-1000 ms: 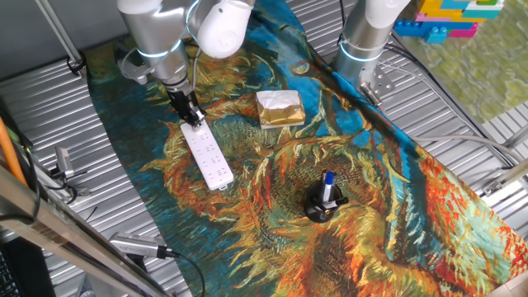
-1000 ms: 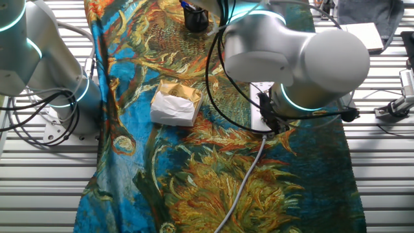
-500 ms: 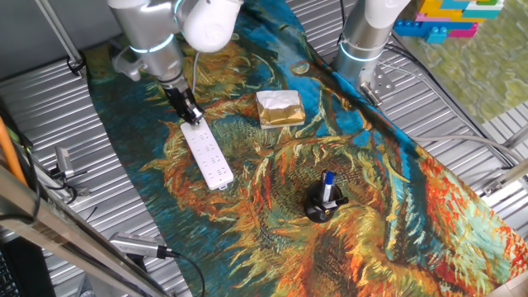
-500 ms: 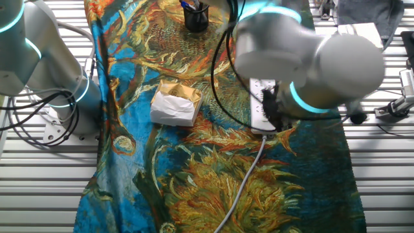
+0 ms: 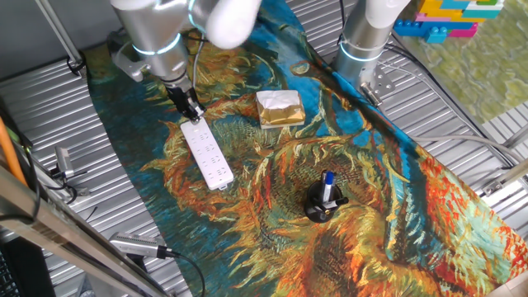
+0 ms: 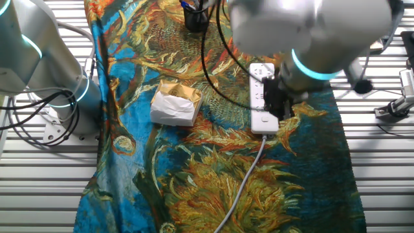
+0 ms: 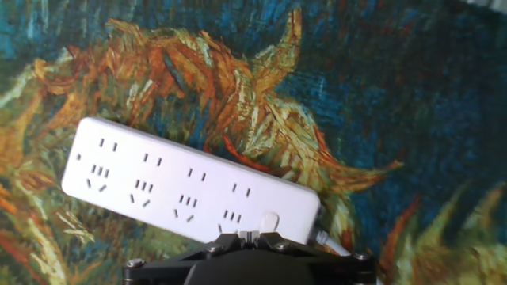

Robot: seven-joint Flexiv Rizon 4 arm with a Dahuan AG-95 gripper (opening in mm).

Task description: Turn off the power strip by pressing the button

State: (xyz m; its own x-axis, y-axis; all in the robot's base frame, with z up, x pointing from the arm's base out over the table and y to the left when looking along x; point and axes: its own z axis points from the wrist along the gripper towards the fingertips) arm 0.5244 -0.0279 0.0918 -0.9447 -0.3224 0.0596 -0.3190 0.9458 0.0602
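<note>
The white power strip (image 5: pixel 208 155) lies on the painted cloth, left of middle. It also shows in the other fixed view (image 6: pixel 262 98) and in the hand view (image 7: pixel 186 188). Its small white button (image 7: pixel 269 221) sits at the cable end, right under my fingertips. My gripper (image 5: pixel 190 114) hangs just above that end of the strip; the other fixed view shows the gripper (image 6: pixel 279 107) beside the strip's cable end. In the hand view the gripper (image 7: pixel 252 235) has its two pads together, shut on nothing.
A gold foil-wrapped block (image 5: pixel 280 108) lies right of the strip. A black holder with a blue pen (image 5: pixel 324 202) stands nearer the front. A second arm's base (image 5: pixel 363 49) is at the back. The strip's grey cable (image 6: pixel 242 188) trails off the cloth.
My arm has risen and drawn back a little from the strip's cable end, so more of that end shows in the other fixed view. The strip has not moved.
</note>
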